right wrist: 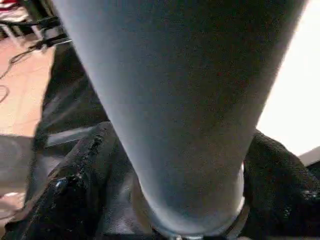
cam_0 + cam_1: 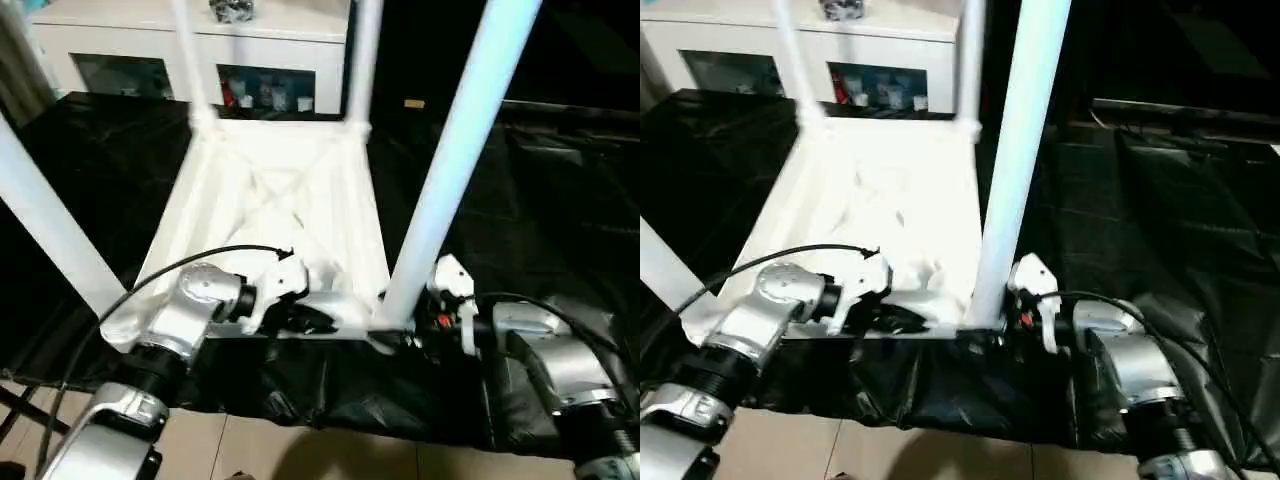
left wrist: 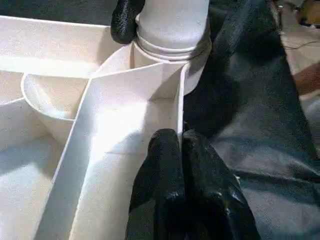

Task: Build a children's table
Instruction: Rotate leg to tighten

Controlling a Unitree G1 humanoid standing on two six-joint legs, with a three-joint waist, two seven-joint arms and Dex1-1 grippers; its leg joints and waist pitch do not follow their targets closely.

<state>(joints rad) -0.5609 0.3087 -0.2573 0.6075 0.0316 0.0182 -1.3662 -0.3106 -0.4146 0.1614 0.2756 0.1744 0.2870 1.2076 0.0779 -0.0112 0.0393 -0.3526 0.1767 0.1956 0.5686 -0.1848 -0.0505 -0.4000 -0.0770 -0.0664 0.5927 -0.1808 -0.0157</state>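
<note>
Both tools work at the near edge of the upturned children's table (image 2: pixel 280 200) on the black desk (image 2: pixel 560 200). Left tool (image 3: pixel 181 150) is pinched on the rim wall; right tool (image 1: pixel 175 165) stands apart around the near-right leg (image 2: pixel 450 150). If that leg is not fully seated, pushing sideways could tilt it out.

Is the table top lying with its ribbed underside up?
Yes, the table top shows its ribs upward, and the legs rise from its corner sockets.

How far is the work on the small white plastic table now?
Not finished yet: the white plastic table top lies upside down with four white tube legs standing in its corners. In hand: the right gripper straddles the near right leg at its base; the shut left gripper presses the top's rim. Left: turning it upright.
</note>
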